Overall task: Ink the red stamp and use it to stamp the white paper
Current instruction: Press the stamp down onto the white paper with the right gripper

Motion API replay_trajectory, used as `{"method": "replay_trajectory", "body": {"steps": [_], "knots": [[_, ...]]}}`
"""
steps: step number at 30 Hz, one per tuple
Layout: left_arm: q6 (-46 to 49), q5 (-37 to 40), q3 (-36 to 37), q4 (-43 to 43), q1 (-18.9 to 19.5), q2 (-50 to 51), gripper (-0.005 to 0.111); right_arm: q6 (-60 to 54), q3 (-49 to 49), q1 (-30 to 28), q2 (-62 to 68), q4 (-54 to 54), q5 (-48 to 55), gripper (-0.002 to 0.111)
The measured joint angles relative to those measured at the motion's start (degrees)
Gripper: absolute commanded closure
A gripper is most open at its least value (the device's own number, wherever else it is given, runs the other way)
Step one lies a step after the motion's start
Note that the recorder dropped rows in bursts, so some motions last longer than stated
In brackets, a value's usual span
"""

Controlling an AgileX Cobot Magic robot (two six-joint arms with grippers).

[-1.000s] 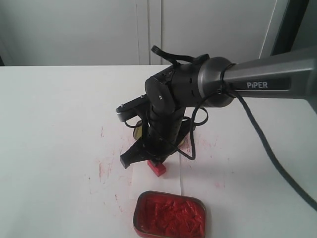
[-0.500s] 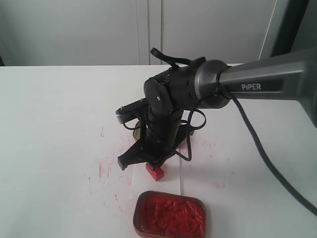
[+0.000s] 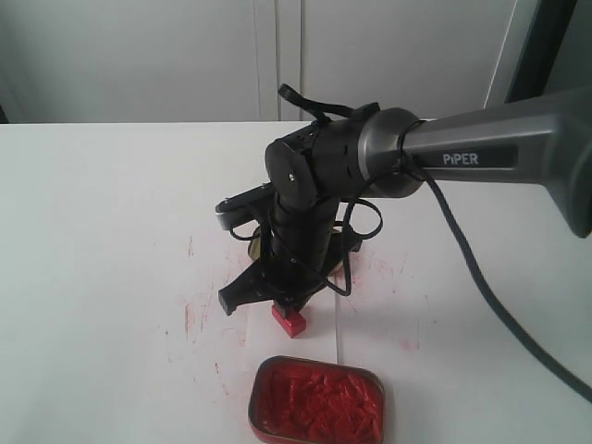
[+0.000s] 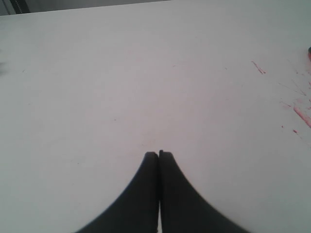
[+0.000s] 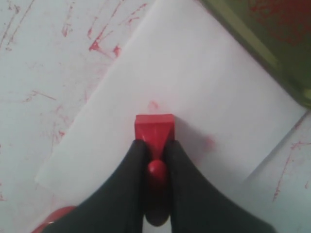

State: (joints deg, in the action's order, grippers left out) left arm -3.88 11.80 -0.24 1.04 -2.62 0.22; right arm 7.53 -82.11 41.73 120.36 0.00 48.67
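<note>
My right gripper [image 5: 155, 146] is shut on the narrow handle of the red stamp [image 5: 154, 127]. The stamp's square base points down onto the white paper [image 5: 194, 92], touching it or just above it. Faint red marks show on the paper beside the stamp. In the exterior view the right gripper [image 3: 289, 303] hangs from the arm over the table's middle, and the red stamp [image 3: 289, 320] shows below it on the white paper [image 3: 320, 340]. My left gripper [image 4: 159, 154] is shut on nothing over bare table and does not show in the exterior view.
An open gold-rimmed tin of red paste [image 3: 316, 402] stands near the front edge, just in front of the stamp. A second gold-rimmed tin [image 5: 272, 39] lies at the paper's far end, mostly hidden behind the arm [image 3: 260, 246]. Red smudges [image 3: 190, 314] streak the tabletop.
The right gripper has shifted slightly left and down with the stamp, bringing it lower over the paper. The left gripper has stayed shut and still.
</note>
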Motion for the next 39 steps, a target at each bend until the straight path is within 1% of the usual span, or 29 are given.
{"method": "replay_trajectory", "body": {"steps": [24,35,39], "knots": [[0.0,0.0,0.0,0.0,0.0,0.0,0.107,1.2,-0.1,0.0,0.1,0.5,0.0,0.108],[0.0,0.0,0.0,0.0,0.0,0.0,0.107,11.8,0.0,0.0,-0.2,0.4,-1.4,0.108],[0.0,0.0,0.0,0.0,0.0,0.0,0.107,13.0,0.4,0.0,-0.6,0.4,-2.4,0.108]]}}
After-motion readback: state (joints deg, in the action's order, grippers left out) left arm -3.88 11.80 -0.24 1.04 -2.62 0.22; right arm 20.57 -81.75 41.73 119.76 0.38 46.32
